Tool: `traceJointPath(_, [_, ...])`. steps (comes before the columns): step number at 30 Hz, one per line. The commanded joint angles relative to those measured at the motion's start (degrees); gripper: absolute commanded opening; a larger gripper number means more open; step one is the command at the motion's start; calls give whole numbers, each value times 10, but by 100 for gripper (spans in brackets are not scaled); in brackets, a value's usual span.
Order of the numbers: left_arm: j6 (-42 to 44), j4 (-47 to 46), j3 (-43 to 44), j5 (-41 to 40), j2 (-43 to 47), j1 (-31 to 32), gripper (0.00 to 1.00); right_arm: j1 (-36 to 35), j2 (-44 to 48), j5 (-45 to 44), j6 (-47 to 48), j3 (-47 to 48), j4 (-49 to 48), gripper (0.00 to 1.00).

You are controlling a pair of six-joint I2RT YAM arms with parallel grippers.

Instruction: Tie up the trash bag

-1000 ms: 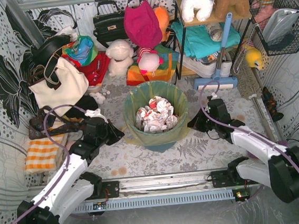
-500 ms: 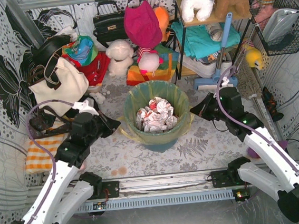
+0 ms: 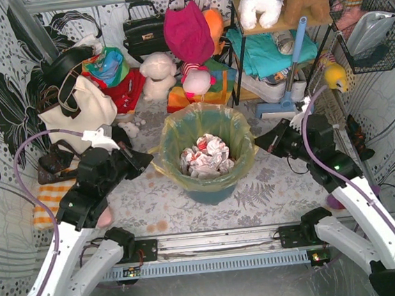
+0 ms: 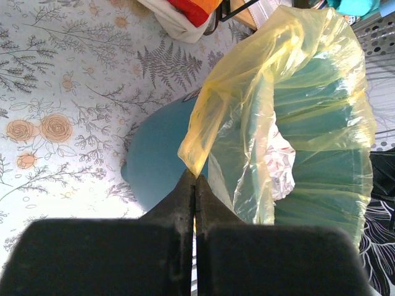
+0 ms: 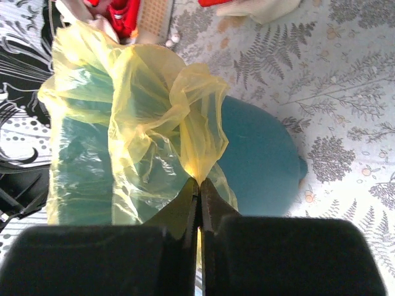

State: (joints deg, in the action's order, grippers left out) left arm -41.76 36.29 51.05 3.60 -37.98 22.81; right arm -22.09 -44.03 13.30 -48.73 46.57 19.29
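Note:
The translucent yellow trash bag (image 3: 199, 123) sits in a round teal bin (image 3: 208, 189) at the middle of the floor, with crumpled white-and-red paper (image 3: 205, 154) inside. My left gripper (image 3: 148, 157) is shut on the bag's left rim and holds it lifted above the bin; the left wrist view shows the pinched yellow edge (image 4: 203, 123) at my gripper (image 4: 195, 179). My right gripper (image 3: 258, 142) is shut on the bag's right rim; the right wrist view shows the gathered plastic (image 5: 197, 123) in my gripper (image 5: 199, 182). The bin shows in both wrist views (image 4: 154, 160) (image 5: 259, 160).
A cream tote bag (image 3: 78, 110) and an orange-checked cloth (image 3: 49, 204) lie at the left. Plush toys (image 3: 159, 75), a black handbag (image 3: 143, 31) and a shelf rack (image 3: 272, 50) crowd the back. A wire basket (image 3: 371, 30) hangs at the right wall.
Both arms have risen and drawn outward, each holding a side of the bag's rim. The bag's top has come up off the bin and stretched wider.

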Motion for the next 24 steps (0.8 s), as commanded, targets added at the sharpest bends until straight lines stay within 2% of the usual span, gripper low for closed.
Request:
traceJointPath(1, [5,6,37,6,8,-2,0,2,17,18,-13,37,-8,0])
traceJointPath(24, [18,-5,150,38,-38,-2,0,2,-42,74,-37,118,-104,0])
